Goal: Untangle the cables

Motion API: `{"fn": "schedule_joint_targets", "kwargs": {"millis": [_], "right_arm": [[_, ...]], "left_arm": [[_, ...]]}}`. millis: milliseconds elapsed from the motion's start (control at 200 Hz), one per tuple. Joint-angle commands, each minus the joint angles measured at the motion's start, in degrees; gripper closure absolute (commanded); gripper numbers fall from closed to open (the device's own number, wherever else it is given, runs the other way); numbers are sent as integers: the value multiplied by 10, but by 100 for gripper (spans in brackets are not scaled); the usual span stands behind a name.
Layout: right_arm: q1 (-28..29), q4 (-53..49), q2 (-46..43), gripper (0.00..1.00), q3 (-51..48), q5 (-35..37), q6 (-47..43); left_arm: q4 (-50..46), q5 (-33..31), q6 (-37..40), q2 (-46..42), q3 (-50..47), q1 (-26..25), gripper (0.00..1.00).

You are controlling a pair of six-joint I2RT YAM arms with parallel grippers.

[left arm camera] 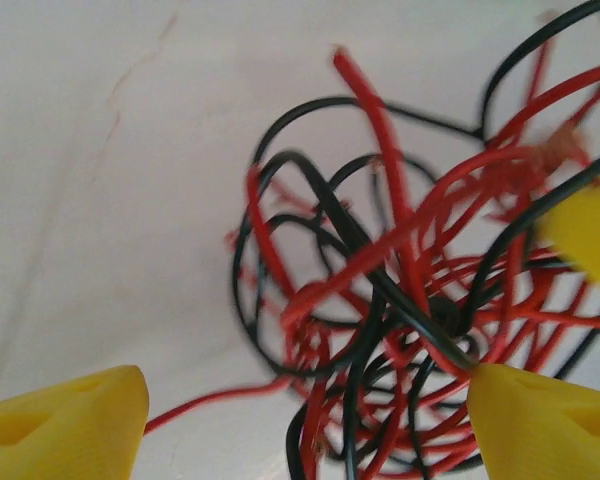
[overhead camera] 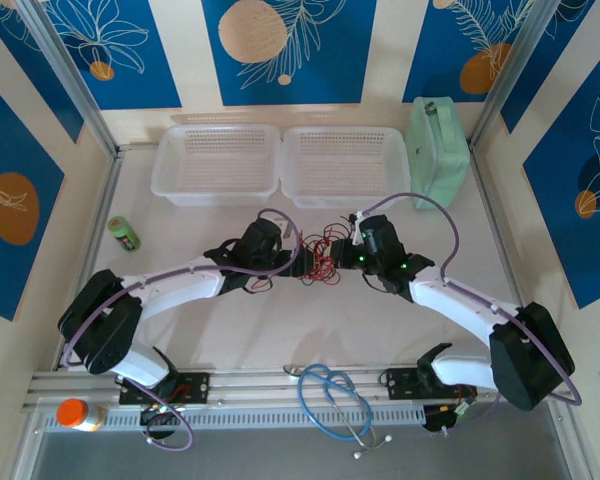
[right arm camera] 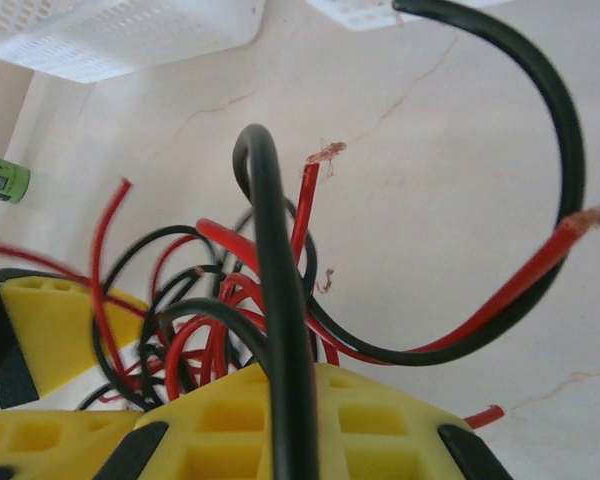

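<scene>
Cables (overhead camera: 322, 258), red and black in one curly tangle, lie at mid-table. At nine o'clock of the tangle the left gripper (overhead camera: 296, 266) stands with its jaws spread wide, gripping nothing, and strands show between its yellow fingertips (left arm camera: 70, 425). At three o'clock the right gripper (overhead camera: 354, 256) is clamped tight on a black strand of the cables.

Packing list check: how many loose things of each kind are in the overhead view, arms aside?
Baskets: 2
Mint box: 1
Green bottle: 1
Orange-capped bottle: 1
Stethoscope: 1
Cable tangle: 1
Total: 7
</scene>
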Motion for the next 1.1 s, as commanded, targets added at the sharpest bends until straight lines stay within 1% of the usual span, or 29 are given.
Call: {"fn": "schedule_joint_targets", "kwargs": {"millis": [0,125,290,375,495,640,725,830,950,975,1025,1095], "right_arm": [[1,12,-21,100,-15,23,-21],[0,17,-31,100,-29,23,-12],[0,19,-33,100,-35,13,-6],[0,18,-34,100,-35,12,-5],[1,17,-37,100,-37,13,-5],[1,16,-40,100,-39,14,-4],[1,15,-43,100,-40,16,-3],[0,16,-47,100,-43,15,0],[-2,21,-52,100,-46,15,4],[-3,21,-52,100,-47,15,7],[-4,22,-53,100,-49,16,10],[-8,23,-57,100,-53,18,19]], "left_arm": [[-14,-1,-10,-2,22,-2,18],[17,2,-4,4,14,-2,19],[94,21,-11,24,-10,-2,23],[127,33,-16,34,-14,-1,23],[126,39,-16,52,-1,-1,23],[128,41,-20,73,7,3,29],[141,45,-24,81,4,4,37],[161,52,-29,88,-2,5,51],[193,71,-34,99,-9,6,62],[203,75,-36,102,-11,6,66],[217,80,-40,105,-15,6,75],[226,75,-44,106,-20,6,98]]}}
